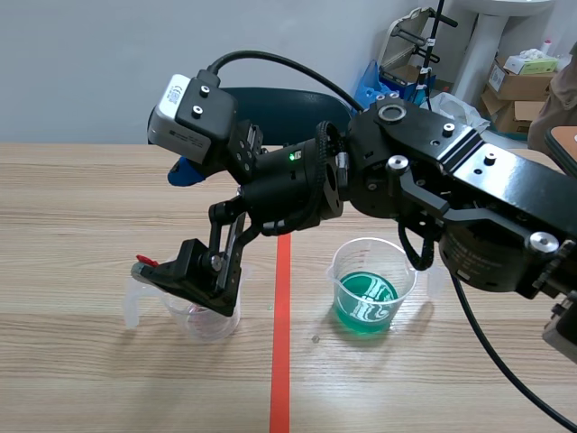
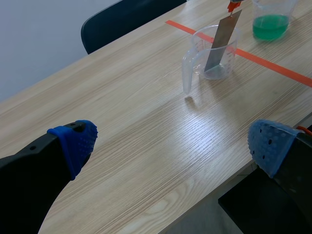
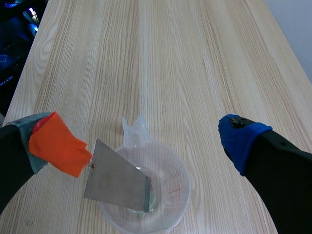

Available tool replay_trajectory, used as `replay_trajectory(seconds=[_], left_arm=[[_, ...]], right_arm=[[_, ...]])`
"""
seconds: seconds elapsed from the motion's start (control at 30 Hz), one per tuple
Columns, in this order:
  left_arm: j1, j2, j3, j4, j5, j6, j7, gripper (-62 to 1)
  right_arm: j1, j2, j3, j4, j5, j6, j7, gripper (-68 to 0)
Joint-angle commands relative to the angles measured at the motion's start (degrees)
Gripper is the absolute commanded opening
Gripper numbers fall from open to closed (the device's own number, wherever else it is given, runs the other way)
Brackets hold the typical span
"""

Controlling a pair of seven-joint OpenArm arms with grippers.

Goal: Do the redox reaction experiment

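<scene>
A clear beaker [image 1: 203, 320] [image 3: 170, 195] stands left of the orange-red tape line. A grey metal sheet [image 3: 117, 180] [image 2: 222, 41] leans inside it, and its orange-taped top [image 3: 56, 144] [image 1: 144, 262] rests against the grey-green pad of one right finger. My right gripper [image 3: 136, 141] [image 1: 169, 218], on the arm reaching in from the right, hangs open over this beaker, its fingers wide apart. Another beaker with green liquid [image 1: 370, 293] [image 2: 270, 24] stands right of the line. My left gripper [image 2: 173, 144] is open over the table's near edge, well short of the clear beaker [image 2: 200, 48].
A dark chair [image 1: 270, 104] [image 2: 126, 17] stands beyond the table's far side. Cardboard boxes [image 1: 523, 86] sit on the floor at the back right. The right arm's black body [image 1: 433, 189] hangs over the green beaker.
</scene>
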Motion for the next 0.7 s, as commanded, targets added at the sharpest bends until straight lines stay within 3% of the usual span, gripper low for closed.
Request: replay_trajectory(seconds=[0.0,0.27,0.5,0.67], left_arm=[[0.1,0.2,-0.3,0.2,-0.3,-0.2,-1.0,1.4],[0.1,0.2,-0.3,0.2,-0.3,-0.2,-1.0,1.4],[0.1,0.2,-0.3,0.2,-0.3,-0.2,-1.0,1.4],[0.1,0.2,-0.3,0.2,-0.3,-0.2,-1.0,1.4]], right_arm=[[0.7,-0.3,0.3,0.9,0.6,0.4,0.7,0.4],[-0.4,-0.3,0.3,0.9,0.1,0.4,2.4,0.4],[-6.6,0.0,0.5,3.3,-5.6,0.4,5.1,0.4],[-12.9,2.3,0.9,9.6,-8.8,-4.2,7.3,0.4]])
